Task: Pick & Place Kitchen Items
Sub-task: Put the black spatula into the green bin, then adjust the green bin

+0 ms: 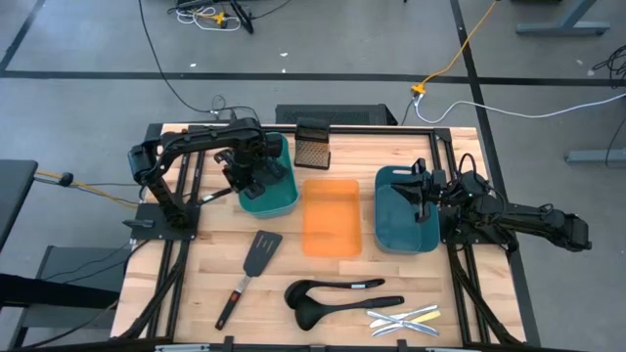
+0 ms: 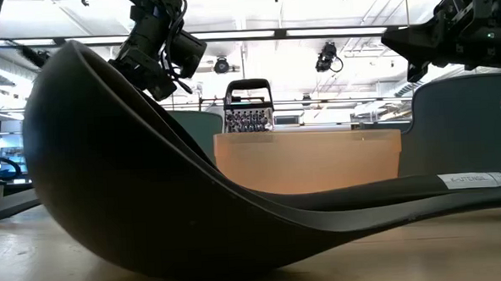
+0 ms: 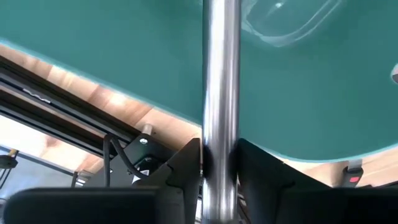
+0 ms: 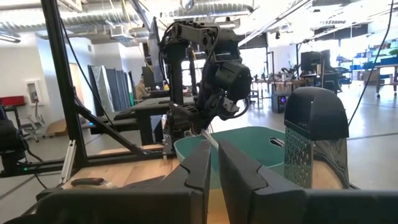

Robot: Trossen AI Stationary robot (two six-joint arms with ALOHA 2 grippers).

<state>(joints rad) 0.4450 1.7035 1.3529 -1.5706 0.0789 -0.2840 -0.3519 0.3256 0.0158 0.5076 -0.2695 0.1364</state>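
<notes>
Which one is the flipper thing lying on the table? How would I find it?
Start at the orange tray in the middle of the wooden table. Just left of its front corner lies the spatula, with a flat, slotted black head and a long handle. The two ladles nearby have round scoops instead.

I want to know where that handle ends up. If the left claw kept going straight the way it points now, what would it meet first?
Probably the floor of the teal tray: the left claw, gripping a metal handle, points down into it. Depth is hard to judge.
</notes>
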